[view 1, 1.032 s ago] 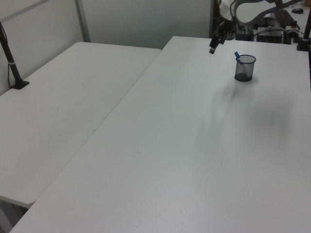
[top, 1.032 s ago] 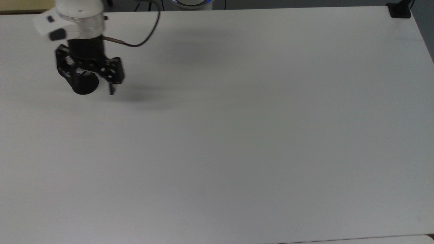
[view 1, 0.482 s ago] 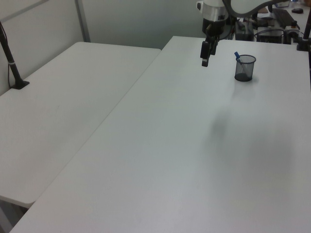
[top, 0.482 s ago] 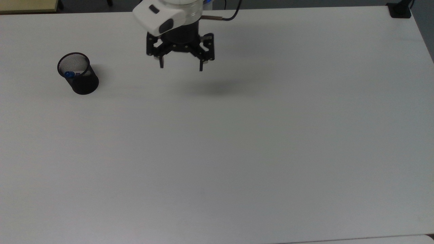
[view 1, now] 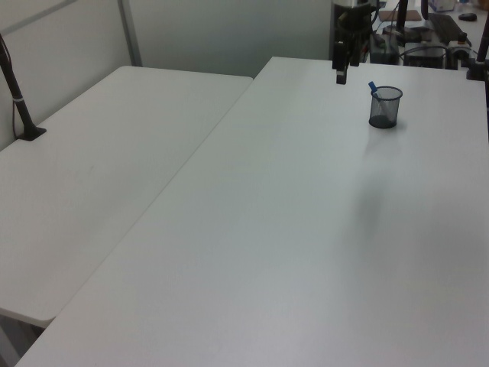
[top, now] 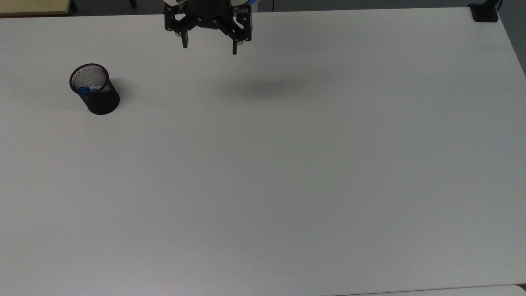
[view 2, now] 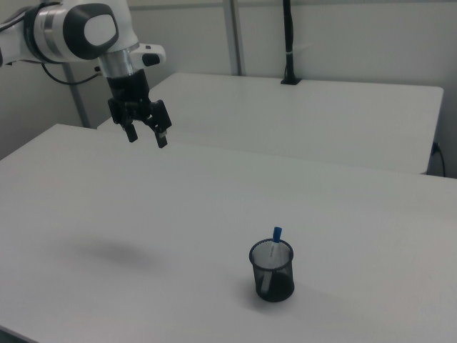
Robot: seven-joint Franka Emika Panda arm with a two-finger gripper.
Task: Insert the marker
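The marker (view 2: 275,240) stands inside the black mesh cup (view 2: 272,271), its blue end poking just above the rim. In the top view the cup (top: 96,90) sits at the left with the marker's blue tip (top: 84,89) inside; in the left view the cup (view 1: 385,107) is at the far right with the marker (view 1: 373,87) leaning out. My gripper (top: 208,45) hangs open and empty well above the table near the top view's upper edge, far to the right of the cup. It also appears as gripper (view 2: 146,136) and gripper (view 1: 341,67).
The white table (top: 287,164) is bare apart from the cup. A second white table (view 1: 99,168) adjoins it. A black clamp post (top: 485,12) sits at the top view's upper right corner, and another post (view 2: 288,43) stands on the far table.
My gripper left the cup with the marker standing inside, swung to the top view's right, then rose and drew back toward the upper edge. The cup and marker stayed put.
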